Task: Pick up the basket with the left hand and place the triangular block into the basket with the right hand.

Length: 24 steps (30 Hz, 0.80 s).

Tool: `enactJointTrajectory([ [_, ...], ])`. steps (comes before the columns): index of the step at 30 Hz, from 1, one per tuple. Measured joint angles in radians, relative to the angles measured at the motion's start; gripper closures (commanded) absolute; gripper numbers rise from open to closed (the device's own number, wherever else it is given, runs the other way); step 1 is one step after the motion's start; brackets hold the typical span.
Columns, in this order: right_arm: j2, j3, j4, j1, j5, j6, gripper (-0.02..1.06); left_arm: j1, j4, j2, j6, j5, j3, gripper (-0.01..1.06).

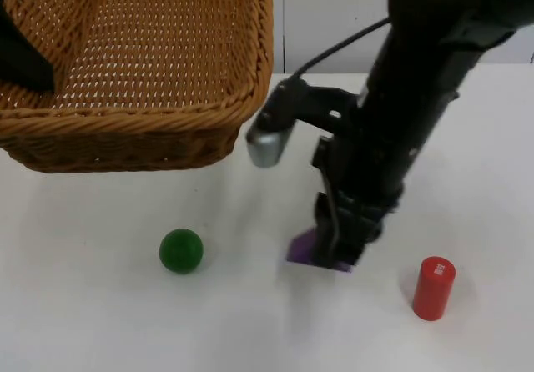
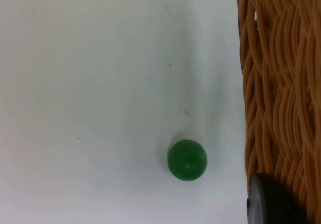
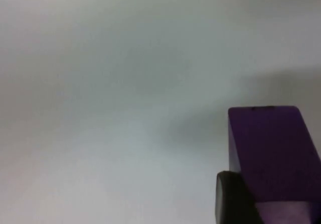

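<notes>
So the wicker basket (image 1: 142, 72) is up off the white counter (image 1: 100, 322), sitting high at the back-left of the top view with its shadow underneath, and the left arm's dark shape is at its left rim. In the left wrist view the woven wall of the basket (image 2: 278, 83) runs right alongside the left end effector (image 2: 273, 204); it's right against the weave, but I can't tell whether its fingers are closed on the rim or not.

The right end effector (image 1: 338, 251) is raised a little above the counter, and the purple triangular block (image 1: 310, 251) is right there at its tip, sticking out to the left of it. From the right wrist view the block (image 3: 273, 153) sits against a black fingertip (image 3: 235, 199), so it looks like it's clamped on the block, fingers narrow around it. The block is up off the counter surface, well apart from the basket.

Other stuff lying around: a green ball (image 1: 181, 250) left of the block, also seen in the left wrist view (image 2: 187, 159) just beside the basket wall, and a red cylinder (image 1: 434, 287) standing upright to the right of the block.
</notes>
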<state>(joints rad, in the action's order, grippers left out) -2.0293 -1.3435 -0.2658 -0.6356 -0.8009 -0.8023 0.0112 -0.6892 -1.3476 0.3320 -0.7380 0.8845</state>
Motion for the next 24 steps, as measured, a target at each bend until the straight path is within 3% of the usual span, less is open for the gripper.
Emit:
enactJointTrajectory([
  [10,0.145,0.135,0.076,0.0,-0.012,0.079,1.02,0.0,0.0,0.0,0.0,0.0,0.0,1.05],
  [15,0.28,0.191,0.084,0.0,-0.012,0.122,1.02,0.0,0.0,0.0,0.0,0.0,0.0,1.05],
  [24,0.563,0.241,0.195,0.017,-0.069,0.235,1.04,0.0,0.0,0.0,0.0,0.0,0.0,1.05],
])
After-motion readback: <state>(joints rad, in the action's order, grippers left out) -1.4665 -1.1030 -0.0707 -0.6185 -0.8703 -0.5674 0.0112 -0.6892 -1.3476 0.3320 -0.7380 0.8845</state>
